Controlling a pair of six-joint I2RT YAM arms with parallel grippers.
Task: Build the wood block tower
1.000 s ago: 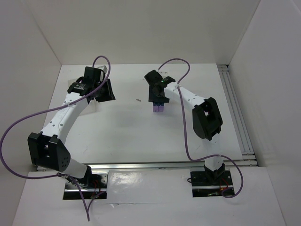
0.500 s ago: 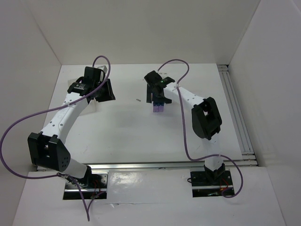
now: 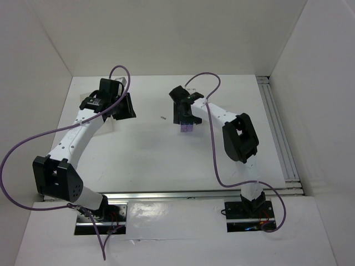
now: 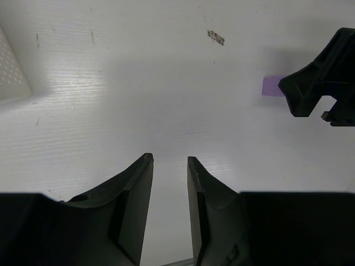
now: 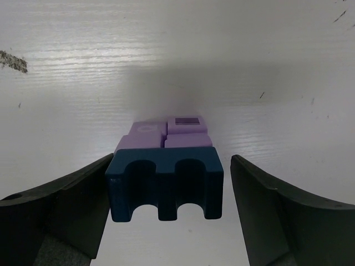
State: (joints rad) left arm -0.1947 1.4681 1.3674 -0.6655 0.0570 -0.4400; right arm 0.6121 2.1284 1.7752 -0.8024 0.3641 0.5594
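Dark blue notched block (image 5: 165,188): smooth, matt painted finish, looks like wood. Light purple cube blocks (image 5: 166,134): same matt paint. White table sheet (image 4: 138,100): finely ribbed, plastic look, soft sheen. Fingers (image 5: 266,216) of right gripper (image 5: 169,166): black plastic, matt, faintly grainy. White perforated box corner (image 4: 12,72): translucent plastic. Side rail (image 3: 287,149): bare grey metal.

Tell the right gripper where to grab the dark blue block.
Pinch its two plain end faces, approaching from above. The dark blue block has arched notches facing the wrist camera; its ends are flat, and the open right gripper straddles them.
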